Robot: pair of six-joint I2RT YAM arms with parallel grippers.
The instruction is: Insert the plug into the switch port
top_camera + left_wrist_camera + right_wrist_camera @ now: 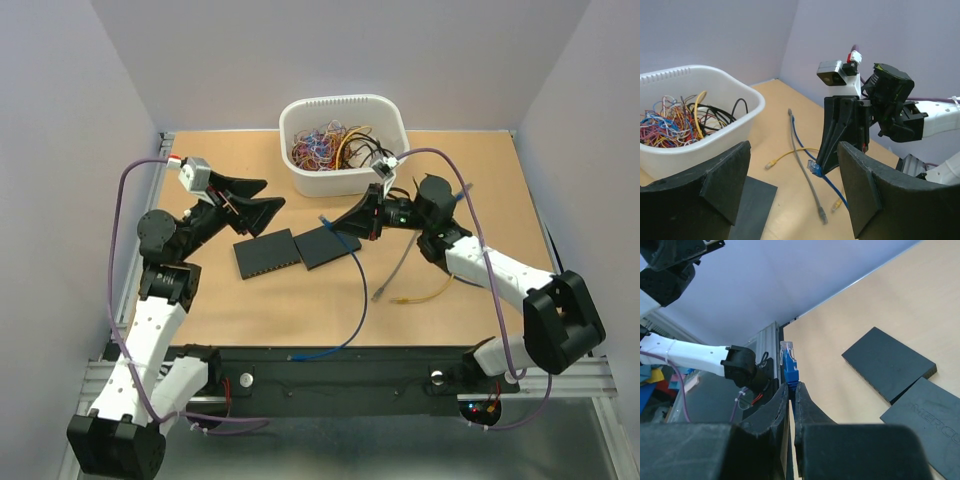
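Observation:
Two flat black switches lie mid-table, the left one (265,254) with a row of ports along its near edge, the right one (328,246) beside it. They also show in the right wrist view (888,364) (925,415). My right gripper (342,228) is shut on the blue cable just behind its clear-tipped blue plug (788,360), held above the right switch's far corner. The plug sticks out past the fingertips (781,390). The left wrist view shows the plug (813,168) too. My left gripper (262,200) is open and empty, hovering behind the left switch (752,200).
A white basket (343,180) full of tangled cables stands at the back centre. A grey cable (400,260) and a yellow cable (425,295) lie loose on the table to the right. The blue cable (355,310) trails down to the front rail.

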